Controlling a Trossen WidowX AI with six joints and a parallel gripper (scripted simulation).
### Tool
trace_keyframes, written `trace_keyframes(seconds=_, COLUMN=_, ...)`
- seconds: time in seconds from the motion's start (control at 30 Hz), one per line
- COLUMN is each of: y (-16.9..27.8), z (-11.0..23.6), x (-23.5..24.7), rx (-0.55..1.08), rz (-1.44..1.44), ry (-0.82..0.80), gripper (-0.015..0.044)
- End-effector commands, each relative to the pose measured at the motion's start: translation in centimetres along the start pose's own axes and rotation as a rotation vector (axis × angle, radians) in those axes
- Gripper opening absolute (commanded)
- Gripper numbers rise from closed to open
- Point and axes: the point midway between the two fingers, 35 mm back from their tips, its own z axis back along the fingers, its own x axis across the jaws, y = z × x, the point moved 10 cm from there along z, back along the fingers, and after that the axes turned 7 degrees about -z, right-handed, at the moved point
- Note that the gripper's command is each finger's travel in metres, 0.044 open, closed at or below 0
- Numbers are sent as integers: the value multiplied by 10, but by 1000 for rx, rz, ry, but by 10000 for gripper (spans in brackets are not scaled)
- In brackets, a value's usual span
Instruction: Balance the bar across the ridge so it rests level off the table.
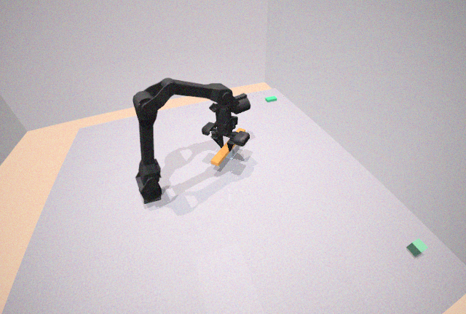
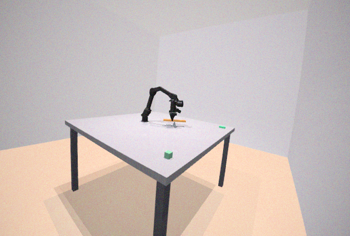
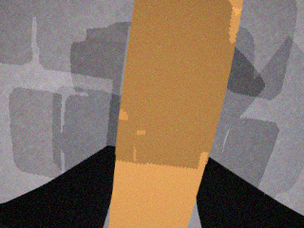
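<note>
The long orange bar (image 1: pixel 219 157) (image 2: pixel 180 120) (image 3: pixel 173 85) is held above the table, close to level in the exterior view. My gripper (image 1: pixel 226 147) (image 2: pixel 172 120) (image 3: pixel 157 161) is shut on it near its middle, one finger on each side in the wrist view. The small grey ridge (image 2: pixel 174 125) stands on the table right under the bar, slightly to the right of my fingertips in the exterior view. In the top view the ridge is mostly hidden. Whether the bar touches the ridge is too small to tell.
A green cube (image 1: pixel 416 248) (image 2: pixel 168 154) stands near one table corner. A flat green block (image 1: pixel 271 98) (image 2: pixel 222 127) lies near another corner, by the table's edge. Both are far from the bar. Shadows of the arm fall on the table (image 1: pixel 263 227) (image 2: pixel 127 134).
</note>
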Motion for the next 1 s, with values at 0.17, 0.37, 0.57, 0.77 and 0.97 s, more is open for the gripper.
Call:
trace_keyframes(seconds=0.17, y=0, z=0, x=0, rx=0, rz=0, ry=0, gripper=167)
trace_keyframes(seconds=0.37, y=0, z=0, x=0, rx=0, rz=0, ry=0, gripper=167)
trace_keyframes(seconds=0.57, y=0, z=0, x=0, rx=0, rz=0, ry=0, gripper=168)
trace_keyframes(seconds=0.77, y=0, z=0, x=0, rx=0, rz=0, ry=0, gripper=169)
trace_keyframes(seconds=0.97, y=0, z=0, x=0, rx=0, rz=0, ry=0, gripper=170)
